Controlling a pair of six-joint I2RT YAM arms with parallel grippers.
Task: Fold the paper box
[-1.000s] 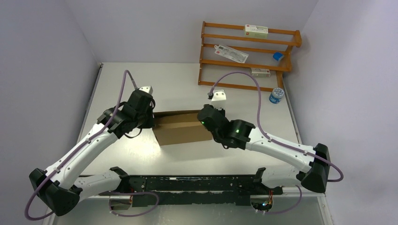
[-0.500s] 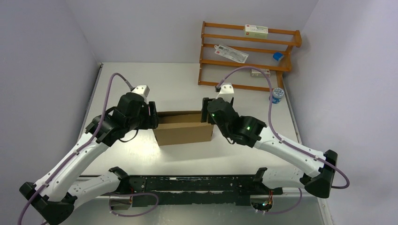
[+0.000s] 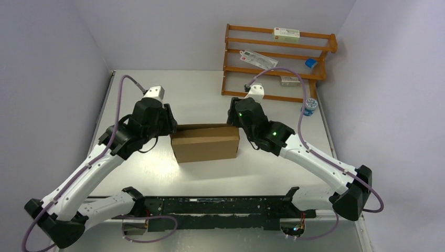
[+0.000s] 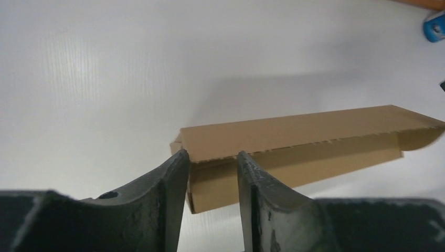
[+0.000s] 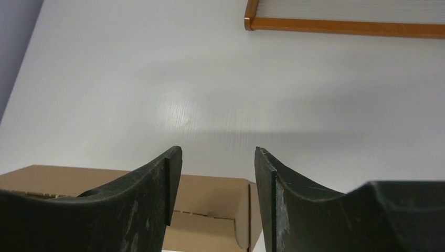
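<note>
**Brown box in mid-frame, an arm at each end**

The paper box (image 3: 205, 144) sits in the middle of the frame on the white tabletop (image 3: 199, 94). It is a shallow brown cardboard carton with its top panel folded down. The left fingers (image 4: 168, 197) stand apart at the box's left end. The carton's near corner shows through the gap between them, and nothing is pinched. The right fingers (image 5: 144, 197) are also apart, over the right end, with the box low in their view. A wooden rack (image 3: 278, 58) holding small white cartons (image 3: 286, 35) stands at the upper right, with a white-topped blue tub (image 3: 309, 106) just beside it.
</note>
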